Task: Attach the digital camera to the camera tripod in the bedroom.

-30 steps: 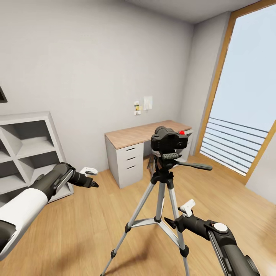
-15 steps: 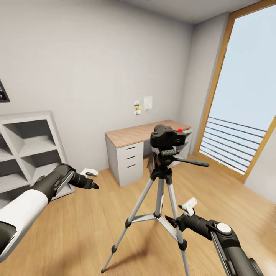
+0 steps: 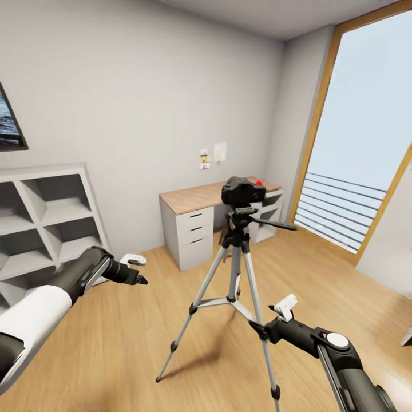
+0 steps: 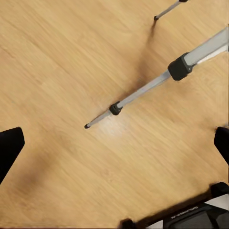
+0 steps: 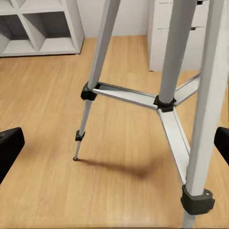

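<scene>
The black digital camera, its red button on top, sits on the head of the camera tripod, which stands on the plank floor mid-room with its three silver legs spread. My left gripper hangs open and empty left of the tripod, well apart from it. In the left wrist view, the left gripper looks down at one tripod leg on the floor. My right gripper is open and empty, low by the near right leg. In the right wrist view the right gripper faces the tripod's legs and braces.
A wood-topped desk with white drawers stands against the far wall behind the tripod. White cube shelves are at the left under a dark wall screen. A tall window with a railing fills the right side.
The whole picture has shifted: my view has pulled back and turned, so the tripod and camera look smaller and farther. Both arms keep their pose, grippers open.
</scene>
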